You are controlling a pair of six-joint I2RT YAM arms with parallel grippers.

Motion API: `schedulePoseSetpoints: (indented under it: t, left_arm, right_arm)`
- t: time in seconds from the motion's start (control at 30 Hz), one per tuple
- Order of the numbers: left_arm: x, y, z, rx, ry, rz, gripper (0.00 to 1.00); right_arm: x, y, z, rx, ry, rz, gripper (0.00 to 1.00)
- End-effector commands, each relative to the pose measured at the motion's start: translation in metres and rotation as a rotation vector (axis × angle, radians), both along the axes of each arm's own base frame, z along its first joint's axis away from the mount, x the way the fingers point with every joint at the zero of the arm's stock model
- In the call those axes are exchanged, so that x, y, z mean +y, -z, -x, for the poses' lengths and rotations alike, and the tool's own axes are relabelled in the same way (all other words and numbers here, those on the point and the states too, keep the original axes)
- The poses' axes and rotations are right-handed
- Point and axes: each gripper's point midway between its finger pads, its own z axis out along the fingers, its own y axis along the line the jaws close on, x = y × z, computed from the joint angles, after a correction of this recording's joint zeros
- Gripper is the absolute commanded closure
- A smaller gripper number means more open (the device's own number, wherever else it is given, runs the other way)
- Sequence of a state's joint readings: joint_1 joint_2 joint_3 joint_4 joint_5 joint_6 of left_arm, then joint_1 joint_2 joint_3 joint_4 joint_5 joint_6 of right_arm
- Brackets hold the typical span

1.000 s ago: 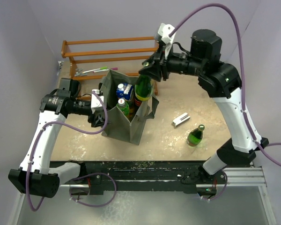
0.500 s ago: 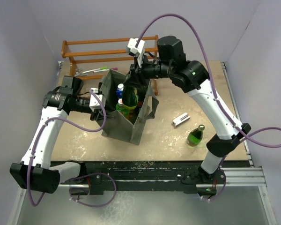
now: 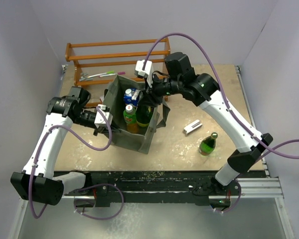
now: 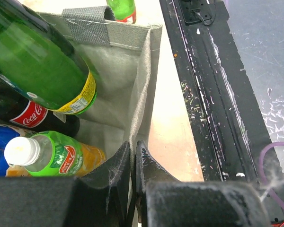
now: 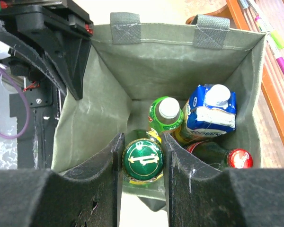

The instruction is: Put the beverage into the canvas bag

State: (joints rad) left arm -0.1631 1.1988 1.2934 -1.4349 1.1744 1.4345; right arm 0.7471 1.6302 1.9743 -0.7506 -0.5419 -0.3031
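Right gripper (image 5: 142,144) clamps the green bottle (image 3: 145,114) upright inside the creased grey-green canvas bag (image 5: 109,94)

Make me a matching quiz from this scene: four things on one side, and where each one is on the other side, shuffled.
Things:
1. large green bottle
2. blue carton
3. small green bottle
4. left end effector

Places:
A. standing on the table, outside the canvas bag
B. pinching the bag's wall
C. gripped by the right end effector
D. inside the bag, ungripped

Pairs: 1-C, 2-D, 3-A, 4-B
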Motion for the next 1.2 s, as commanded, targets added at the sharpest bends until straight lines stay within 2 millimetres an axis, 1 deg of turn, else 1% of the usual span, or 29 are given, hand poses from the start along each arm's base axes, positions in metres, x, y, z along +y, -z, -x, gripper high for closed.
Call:
schedulePoseSetpoints:
  t: [0.0,0.13,0.2,0.33,0.47,0.67,0.93,1.17]
  left_arm:
    - [0.001,0.014,0.005,0.012,0.038,-0.030,0.89]
    - [0.003,0.022,0.006,0.031,0.047,-0.049,0.89]
    - [0.003,0.026,0.008,0.057,0.058,-0.051,0.90]
    - [0.001,0.032,0.012,0.095,0.075,-0.046,0.90]
    - [0.002,0.038,0.011,0.096,0.071,-0.059,0.90]
    - [0.000,0.032,0.002,0.099,0.029,-0.057,0.88]
    - [0.000,0.026,-0.007,0.088,-0.015,-0.073,0.87]
    - [-0.003,0.017,-0.010,0.074,-0.022,-0.051,0.86]
  right_arm:
    - [0.000,-0.049,0.006,-0.184,-0.057,-0.127,1.00]
    - [0.000,-0.026,0.000,-0.181,-0.053,-0.078,1.00]
    - [0.000,-0.011,-0.003,-0.178,-0.049,-0.054,1.00]
    - [-0.001,0.010,-0.010,-0.166,-0.036,-0.013,1.00]
    - [-0.001,0.028,-0.018,-0.166,-0.010,0.020,1.00]
    - [0.000,0.056,-0.039,-0.165,0.050,0.093,1.00]
    - [0.002,0.084,-0.064,-0.143,0.122,0.186,1.00]
    - [-0.003,0.108,-0.067,-0.116,0.151,0.230,1.00]
